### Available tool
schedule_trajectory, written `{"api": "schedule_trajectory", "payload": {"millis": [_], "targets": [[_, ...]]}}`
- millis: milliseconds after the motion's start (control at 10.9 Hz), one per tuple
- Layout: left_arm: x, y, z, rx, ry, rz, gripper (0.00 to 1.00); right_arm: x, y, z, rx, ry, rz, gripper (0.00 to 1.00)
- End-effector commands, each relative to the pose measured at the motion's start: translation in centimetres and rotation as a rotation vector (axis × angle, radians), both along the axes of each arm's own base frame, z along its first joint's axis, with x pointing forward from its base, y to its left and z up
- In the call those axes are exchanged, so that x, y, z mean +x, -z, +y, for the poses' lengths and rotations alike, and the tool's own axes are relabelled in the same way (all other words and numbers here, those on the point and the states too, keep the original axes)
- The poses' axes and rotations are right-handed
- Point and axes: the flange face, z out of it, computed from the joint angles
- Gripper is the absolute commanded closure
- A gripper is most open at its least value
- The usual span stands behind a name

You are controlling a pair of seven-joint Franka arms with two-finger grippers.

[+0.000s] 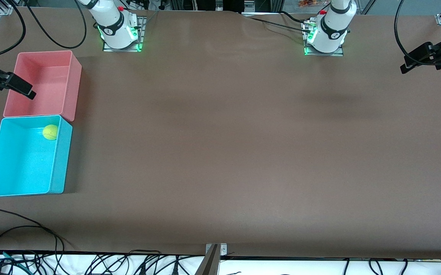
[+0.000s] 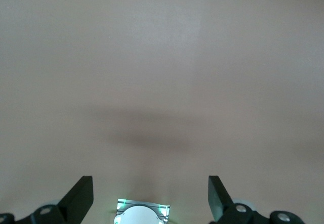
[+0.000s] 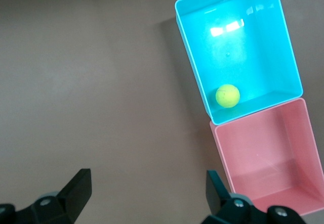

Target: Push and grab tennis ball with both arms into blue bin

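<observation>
Count on the worktop (image 1: 220,152): tennis ball (image 1: 50,132) – one. Bins – two: one blue bin (image 1: 25,183), one pink bin (image 1: 71,88). Arms – two, white: left arm (image 1: 333,26), right arm (image 1: 109,19). Claws – two, one per arm: left claw (image 2: 151,199), right claw (image 3: 149,193).

1. The right arm (image 1: 110,23) has a white rounded shell, a black joint band with a small white mark, and a red knob at its 2 o'clock.
2. The left arm (image 1: 333,26) looks the same.
3. Both stand on metal plates glowing green.
4. Black cables trail from each.
5. The left gripper (image 2: 151,196) and right gripper (image 3: 149,193) have black wedge fingers with silver screws.
</observation>
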Motion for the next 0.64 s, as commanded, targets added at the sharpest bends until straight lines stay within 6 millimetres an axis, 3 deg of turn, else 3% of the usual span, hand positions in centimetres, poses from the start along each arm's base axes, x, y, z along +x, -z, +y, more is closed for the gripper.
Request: {"api": "schedule_trajectory", "payload": {"millis": [0, 184, 552], "targets": [[0.0, -0.5, -0.3, -0.009, -0.007, 0.002, 0.00, -0.9, -0.8, 0.4, 0.002, -0.065, 0.039, 0.00], [0.0, -0.6, -0.1, -0.009, -0.009, 0.000, 0.00, -1.0, -1.8, 0.4, -0.004, -0.166, 0.035, 0.00], [0.0, -0.6, -0.1, -0.009, -0.010, 0.000, 0.00, -1.1, -2.5, 0.4, -0.005, -0.171, 0.029, 0.00]]}}
